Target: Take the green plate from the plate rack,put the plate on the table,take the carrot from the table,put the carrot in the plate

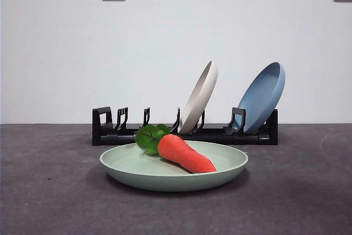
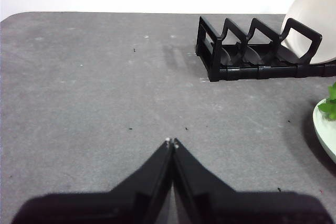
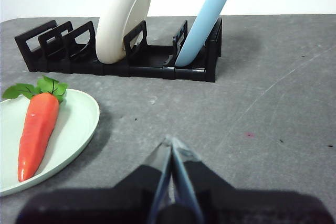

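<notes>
Carrot [image 1: 184, 153] in green plate [image 1: 220, 171], before plate rack [image 1: 110, 130] on worktop [image 1: 49, 191]; task apparently complete, hence both grippers' fingers [image 2: 157, 169] clenched, empty.

The front view is taken from low down, near worktop [image 1: 49, 202] height, looking level at the white wall; the green plate [image 1: 174, 168] is seen close, centre frame. The left wrist view is aimed down across the worktop, the plate rack [image 2: 252, 51] lying upper right. The right wrist view faces the same rack (its other end), the plate at lower left. Rack and plate are shared by all three.
</notes>
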